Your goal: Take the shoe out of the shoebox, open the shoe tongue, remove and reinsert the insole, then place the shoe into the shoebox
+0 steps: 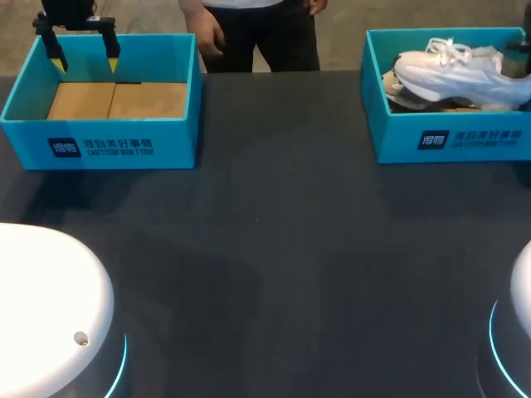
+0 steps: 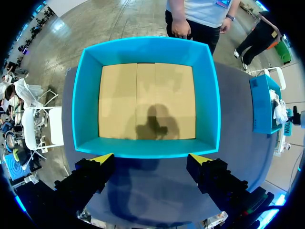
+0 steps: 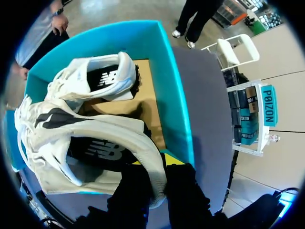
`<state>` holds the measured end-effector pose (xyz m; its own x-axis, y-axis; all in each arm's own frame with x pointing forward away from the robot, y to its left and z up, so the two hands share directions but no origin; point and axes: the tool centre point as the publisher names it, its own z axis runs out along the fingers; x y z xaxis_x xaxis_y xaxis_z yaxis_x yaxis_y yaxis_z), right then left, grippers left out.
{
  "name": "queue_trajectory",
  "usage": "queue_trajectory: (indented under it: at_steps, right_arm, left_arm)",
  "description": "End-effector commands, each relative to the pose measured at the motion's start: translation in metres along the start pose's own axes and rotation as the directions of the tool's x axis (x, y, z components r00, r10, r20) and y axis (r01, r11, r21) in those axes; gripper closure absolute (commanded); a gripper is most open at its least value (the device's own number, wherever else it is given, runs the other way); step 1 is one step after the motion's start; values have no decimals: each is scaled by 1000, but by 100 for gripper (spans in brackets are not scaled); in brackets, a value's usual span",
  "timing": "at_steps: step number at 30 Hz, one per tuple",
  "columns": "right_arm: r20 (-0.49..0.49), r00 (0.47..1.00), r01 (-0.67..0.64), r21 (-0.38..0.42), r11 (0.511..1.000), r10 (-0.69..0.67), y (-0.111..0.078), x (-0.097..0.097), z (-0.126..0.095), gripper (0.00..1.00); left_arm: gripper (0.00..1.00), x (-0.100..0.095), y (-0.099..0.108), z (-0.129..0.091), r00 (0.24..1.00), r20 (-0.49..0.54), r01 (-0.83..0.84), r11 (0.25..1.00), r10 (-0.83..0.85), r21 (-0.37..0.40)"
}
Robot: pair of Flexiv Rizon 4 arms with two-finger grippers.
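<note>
The dark bench (image 1: 274, 249) carries two blue boxes, well apart. The left box (image 1: 166, 145) shows a bare cardboard floor (image 1: 116, 99). The left end effector (image 1: 84, 60) hangs above it, released, fingers spread. The right box (image 1: 398, 141) holds the shoe (image 3: 95, 138) and a second shoe (image 3: 102, 78). The right end effector (image 3: 152, 164) is clenched on the shoe's heel collar, its tips mostly hidden. The head view's edge cuts off the right box.

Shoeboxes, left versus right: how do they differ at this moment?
The left shoebox is empty, bare cardboard floor showing; the right shoebox holds white shoes. The left gripper hangs open over the left one; the right gripper is shut on the nearer shoe. Both are teal, lidless.
</note>
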<state>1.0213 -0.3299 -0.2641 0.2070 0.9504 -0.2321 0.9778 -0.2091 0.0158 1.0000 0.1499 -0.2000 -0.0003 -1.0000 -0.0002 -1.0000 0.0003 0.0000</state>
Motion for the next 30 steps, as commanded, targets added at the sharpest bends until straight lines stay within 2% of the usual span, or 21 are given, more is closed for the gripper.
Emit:
queue_trajectory:
  at_steps: [1, 4, 15, 19, 22, 30]
  right_arm:
    - [-16, 1000, 24, -28, 999, -24, -10, -1, -40, 100]
    - [-41, 998, 40, -35, 999, -41, -12, 1, -60, 100]
    - [43, 995, 90, -58, 994, -87, -18, 6, -117, 100]
    - [55, 994, 99, -57, 993, -96, -20, 13, -124, 100]
    - [74, 995, 70, -25, 997, -68, -21, 19, -124, 100]
    - [74, 995, 70, -25, 997, -68, -21, 19, -124, 100]
  left_arm:
    - [0, 0, 0, 0, 1000, 0, 0, 1000, 0, 0]
    - [0, 0, 0, 0, 1000, 0, 0, 1000, 0, 0]
    - [0, 0, 0, 0, 1000, 0, 0, 1000, 0, 0]
    - [0, 0, 0, 0, 1000, 0, 0, 1000, 0, 0]
    - [0, 0, 0, 0, 1000, 0, 0, 1000, 0, 0]
    - [0, 0, 0, 0, 1000, 0, 0, 1000, 0, 0]
